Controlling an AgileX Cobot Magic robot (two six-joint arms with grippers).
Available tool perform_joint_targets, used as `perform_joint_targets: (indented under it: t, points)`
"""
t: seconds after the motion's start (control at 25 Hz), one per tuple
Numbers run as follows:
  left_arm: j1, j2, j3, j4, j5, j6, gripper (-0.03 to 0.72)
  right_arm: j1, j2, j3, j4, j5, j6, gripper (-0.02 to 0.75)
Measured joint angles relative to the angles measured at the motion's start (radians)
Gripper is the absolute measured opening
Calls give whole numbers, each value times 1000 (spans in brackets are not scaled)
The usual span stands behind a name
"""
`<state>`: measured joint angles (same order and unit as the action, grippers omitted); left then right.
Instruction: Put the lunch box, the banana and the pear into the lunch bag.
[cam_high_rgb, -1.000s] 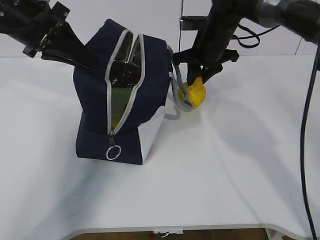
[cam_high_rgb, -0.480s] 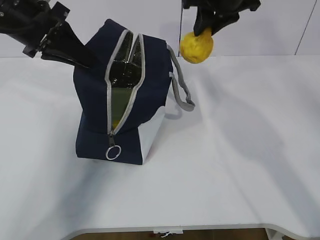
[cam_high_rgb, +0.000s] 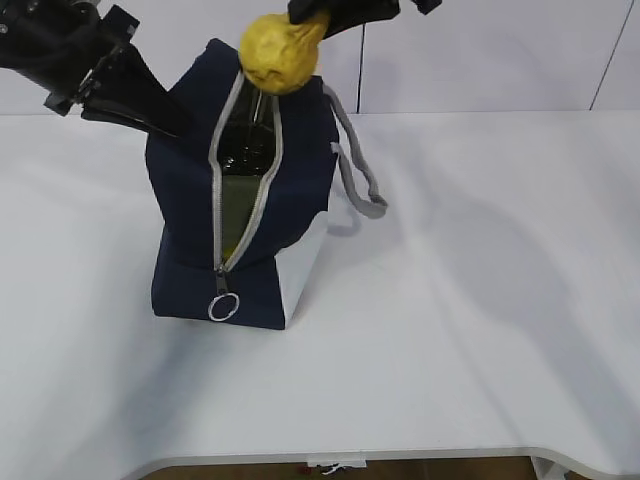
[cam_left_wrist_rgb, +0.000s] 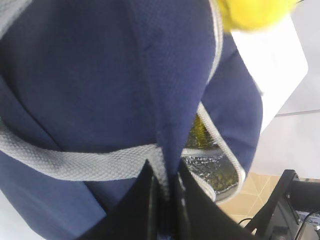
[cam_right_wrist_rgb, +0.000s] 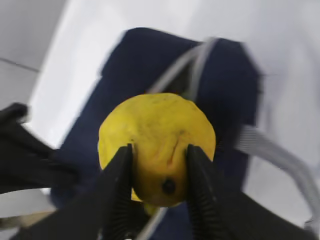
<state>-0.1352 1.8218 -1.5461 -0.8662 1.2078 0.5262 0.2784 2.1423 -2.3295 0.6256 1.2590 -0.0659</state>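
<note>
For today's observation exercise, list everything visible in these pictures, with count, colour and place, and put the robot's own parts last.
lunch bag: one, navy blue with a white lower panel, standing on the table left of centre, zipper open.
pear: one, golden yellow, in the air above the bag's opening.
handle: one seen clearly, grey webbing, hanging off the bag's right side.
ring pull: one, metal, at the zipper's lower end.
table: one, white.
left end effector: black, shut on the bag's fabric.
right end effector: black, shut on the pear.

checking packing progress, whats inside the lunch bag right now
Through the lunch bag's open zipper: silvery lining, something olive-green, a yellow sliver low down. The rest is hidden. The pear hangs above.
</note>
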Motion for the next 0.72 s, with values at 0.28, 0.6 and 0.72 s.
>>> perform_joint_targets:
  t: [0.28, 0.6, 0.72]
  points:
    - [0, 0, 0, 0, 0, 0, 8, 0, 16, -2, 74, 1, -30, 268]
    - [0, 0, 0, 0, 0, 0, 8, 0, 119, -2, 67, 0, -32, 268]
    - [0, 0, 0, 0, 0, 0, 8, 0, 143, -2, 17, -2, -32, 276]
